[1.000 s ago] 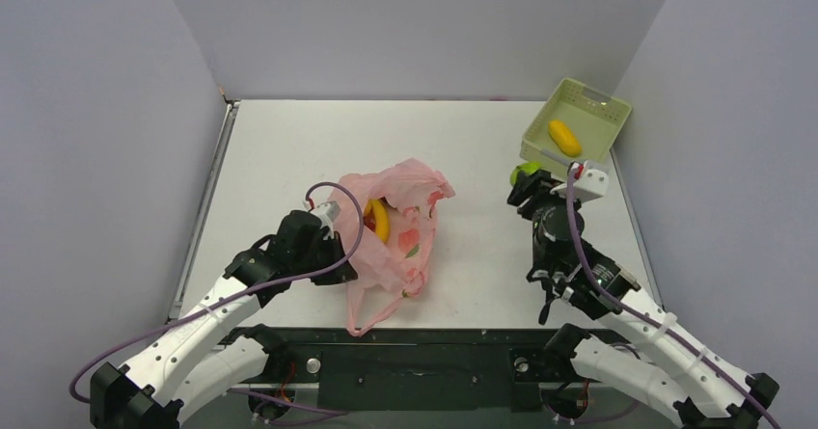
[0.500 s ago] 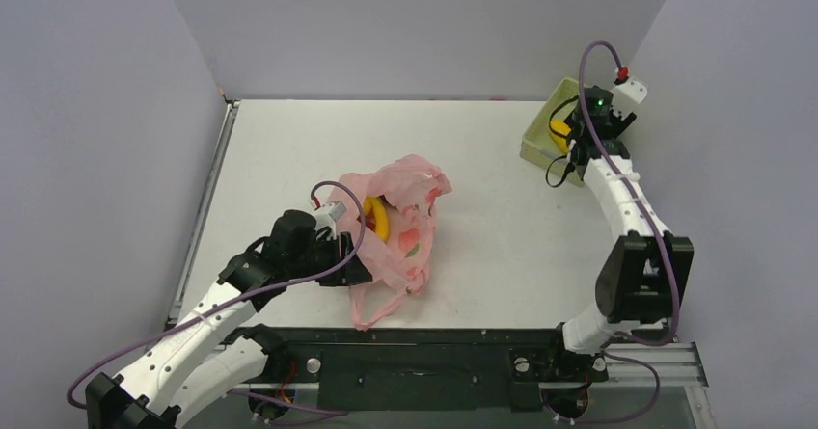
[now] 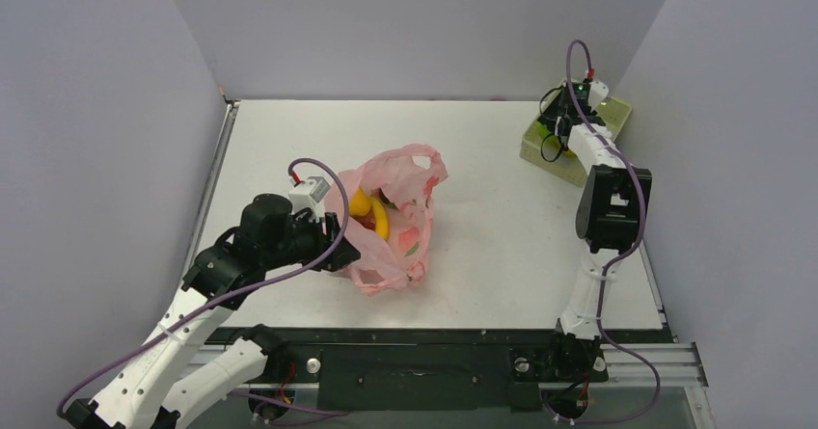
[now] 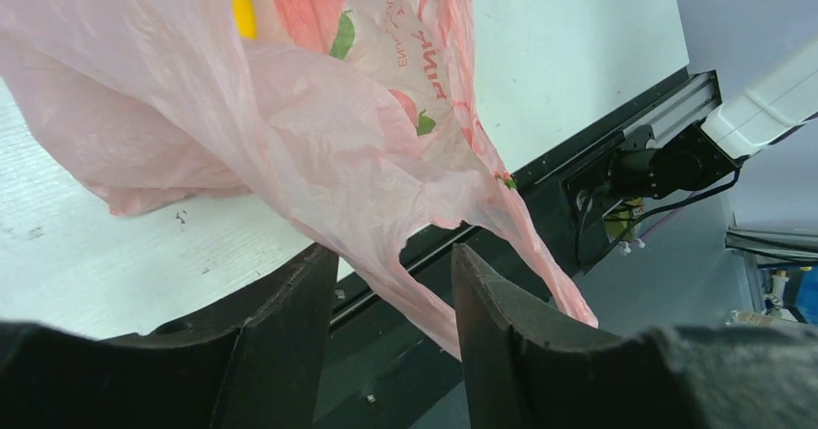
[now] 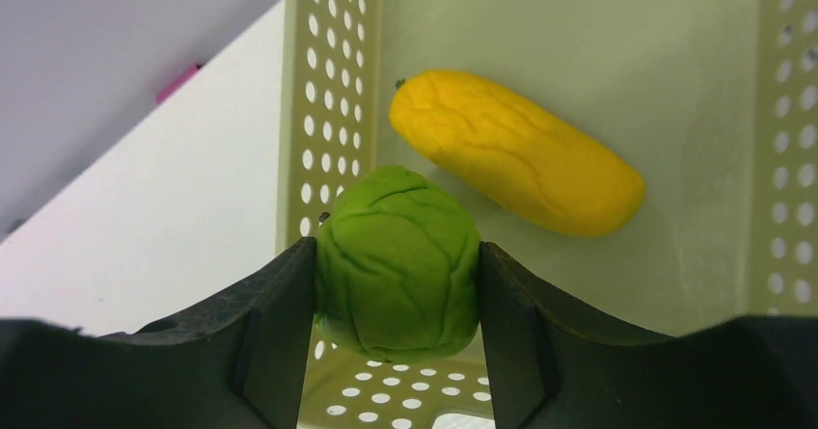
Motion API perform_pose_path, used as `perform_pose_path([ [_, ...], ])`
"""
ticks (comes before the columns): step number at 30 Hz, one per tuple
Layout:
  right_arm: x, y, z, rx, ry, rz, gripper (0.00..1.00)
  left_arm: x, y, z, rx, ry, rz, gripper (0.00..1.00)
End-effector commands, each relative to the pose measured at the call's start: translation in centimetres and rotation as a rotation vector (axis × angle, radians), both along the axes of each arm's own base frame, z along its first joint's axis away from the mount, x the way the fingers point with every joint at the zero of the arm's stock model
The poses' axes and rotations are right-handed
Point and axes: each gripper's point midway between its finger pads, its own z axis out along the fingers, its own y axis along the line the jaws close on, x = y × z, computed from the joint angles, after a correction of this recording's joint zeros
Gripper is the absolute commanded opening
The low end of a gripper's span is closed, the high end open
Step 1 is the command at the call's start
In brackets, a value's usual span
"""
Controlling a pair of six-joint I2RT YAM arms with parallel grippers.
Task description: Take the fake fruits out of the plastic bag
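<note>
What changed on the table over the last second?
The right gripper, shut on the green fruit, swung away to the far right corner and now holds it over the basket. The left gripper rose and opened, with the pink bag still hanging between its fingers. The yellow fruit in the basket stayed put.

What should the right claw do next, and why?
Probably open the right claw and let the green round fruit drop. The fruit is clamped between the fingers over the pale green slotted basket, where the yellow-orange oval fruit lies. A release should land it inside, though it hangs close to one perforated wall.
</note>
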Motion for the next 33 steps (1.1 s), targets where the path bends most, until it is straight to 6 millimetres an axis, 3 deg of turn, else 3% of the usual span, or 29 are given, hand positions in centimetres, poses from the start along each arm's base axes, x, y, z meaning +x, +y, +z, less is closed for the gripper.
perform_pose_path([
  [1, 1.2, 1.0, 1.8, 0.029, -0.047, 0.038, 0.13, 0.3, 0.8, 1.4, 0.047, -0.06, -0.018, 0.45],
  [8, 1.1, 1.8, -1.2, 0.045, 0.014, 0.079, 0.3, -1.1, 0.6, 0.5, 0.01, -0.019, -0.03, 0.49],
  [16, 0.4, 2.2, -1.8, 0.057, 0.058, 0.095, 0.59, -1.3, 0.9, 1.1, -0.003, -0.029, -0.017, 0.51],
  [20, 0.1, 2.0, -0.4, 0.063, 0.05, 0.081, 0.67, -0.3, 2.2, 1.7, 0.065, -0.077, 0.034, 0.52],
  [26, -1.1, 0.8, 5.4, 0.012, -0.031, 0.02, 0.74, 1.2, 4.2, 2.1, 0.164, -0.105, 0.134, 0.53],
  [30, -4.4, 0.8, 8.2, -0.003, -0.015, -0.024, 0.76, 1.7, 5.2, 2.7, 0.186, -0.117, 0.198, 0.54],
  [31, -5.9, 0.5, 7.0, -0.027, 0.028, -0.059, 0.76, 2.0, 5.3, 2.6, 0.195, -0.119, 0.211, 0.54],
  [32, -7.2, 0.7, 9.1, -0.047, -0.01, -0.093, 0.76, 2.3, 5.3, 2.6, 0.202, -0.115, 0.214, 0.54],
  [33, -8.6, 0.9, 7.6, -0.052, 0.023, -0.103, 0.77, 2.5, 5.3, 2.6, 0.21, -0.115, 0.221, 0.54],
])
